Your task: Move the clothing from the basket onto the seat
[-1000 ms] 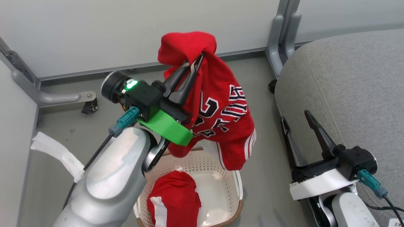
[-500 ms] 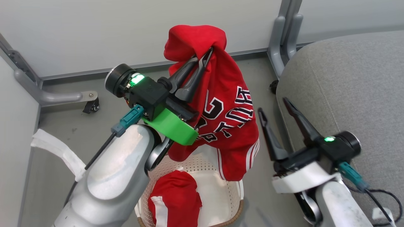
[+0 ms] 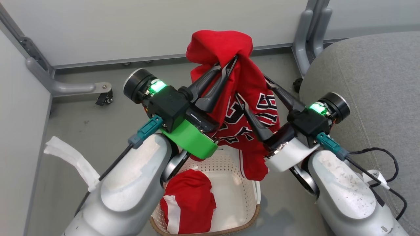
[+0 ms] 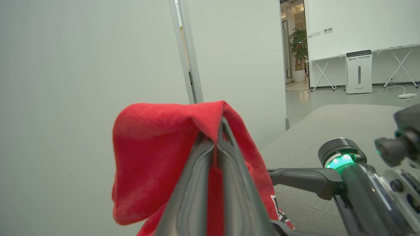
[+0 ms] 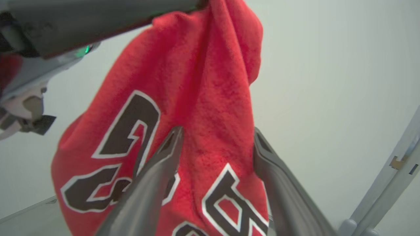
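From my remote station, I hold the red jersey aloft in the left gripper, whose fingers are pinched tight on a bunched fold at the garment's top; the cloth hangs clear of the basket, which sits at 6 o'clock in the head view. The news of the last second is the right gripper. It has swung up from its rest at 4 o'clock beside the seat and now stands spread wide, one finger on each side of the hanging jersey at the lettering, not yet closed on it. I read this as the start of a two-handed hold before the carry toward the seat at 3 o'clock. A second red garment with white trim lies in the basket, so I judge the job under half done.
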Controlling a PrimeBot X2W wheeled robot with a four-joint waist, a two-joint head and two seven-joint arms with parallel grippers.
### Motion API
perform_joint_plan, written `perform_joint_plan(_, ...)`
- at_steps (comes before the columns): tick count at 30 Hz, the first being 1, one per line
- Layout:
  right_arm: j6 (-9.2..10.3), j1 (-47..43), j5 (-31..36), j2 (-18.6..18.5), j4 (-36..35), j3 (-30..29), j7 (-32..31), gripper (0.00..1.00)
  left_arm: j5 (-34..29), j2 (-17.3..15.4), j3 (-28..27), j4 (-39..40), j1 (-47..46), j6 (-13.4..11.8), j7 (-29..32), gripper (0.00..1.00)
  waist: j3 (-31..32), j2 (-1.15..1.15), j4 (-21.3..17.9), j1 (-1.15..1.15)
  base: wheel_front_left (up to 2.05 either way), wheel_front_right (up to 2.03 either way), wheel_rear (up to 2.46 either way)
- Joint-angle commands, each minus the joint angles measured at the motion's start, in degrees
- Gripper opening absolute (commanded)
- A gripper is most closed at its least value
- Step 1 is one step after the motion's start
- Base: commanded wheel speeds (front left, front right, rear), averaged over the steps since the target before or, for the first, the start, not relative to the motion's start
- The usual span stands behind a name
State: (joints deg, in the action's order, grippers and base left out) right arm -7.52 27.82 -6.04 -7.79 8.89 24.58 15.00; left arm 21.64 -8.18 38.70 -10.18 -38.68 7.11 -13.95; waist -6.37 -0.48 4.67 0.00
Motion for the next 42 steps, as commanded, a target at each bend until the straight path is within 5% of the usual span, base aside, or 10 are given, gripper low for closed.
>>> perform_joint_plan(1,0.06,1.19,-0.76,-0.76,1.34,1.02,0.22,1.0,0.3,0.2,0.16,0.38,-0.64,0.09,-0.34,0.0,-0.36,0.48,0.46,0.0,0.0,0.0,0.0)
perform_joint_plan(14,0.06,4.94,-6.68,-2.22,8.68,8.27,0.22,0.97,0.4,0.56,2.92,2.39,-1.5,0.29,-0.63,0.0,-1.7,0.48,2.04,0.0,0.0,0.0,0.0)
perform_joint_plan(15,0.06,4.71,-6.9,-1.94,8.78,8.42,0.22,0.3,0.53,0.48,3.08,2.34,-1.33,0.3,-0.66,0.0,-1.74,0.48,2.11,0.0,0.0,0.0,0.0)
perform_joint_plan(16,0.06,4.33,-7.35,-1.61,8.85,8.31,0.21,0.0,0.58,0.38,3.17,2.23,-1.17,0.31,-0.68,0.0,-1.75,0.48,2.15,0.0,0.0,0.0,0.0)
perform_joint_plan(35,0.06,-0.83,-8.78,0.92,6.12,4.22,0.22,0.0,1.31,-0.05,4.39,-0.24,0.69,-0.07,-0.89,0.0,-0.94,0.48,1.11,0.0,0.0,0.0,0.0)
perform_joint_plan(36,0.06,-1.08,-8.82,1.08,6.19,3.78,0.22,0.0,1.1,0.06,4.29,-0.23,0.74,-0.39,-0.96,0.79,-0.89,0.48,1.04,0.0,0.0,0.0,0.0)
perform_joint_plan(37,0.06,-1.26,-8.85,1.16,6.27,3.44,0.22,0.0,0.86,0.14,4.3,-0.26,0.81,-0.6,-1.0,1.0,-0.86,0.48,1.0,0.0,0.0,0.0,0.0)
perform_joint_plan(42,0.06,-2.33,-9.15,1.92,6.35,1.06,0.22,0.0,0.16,0.3,4.73,-0.22,1.15,-0.82,-1.15,1.0,-0.78,0.48,0.72,0.0,0.0,0.0,0.0)
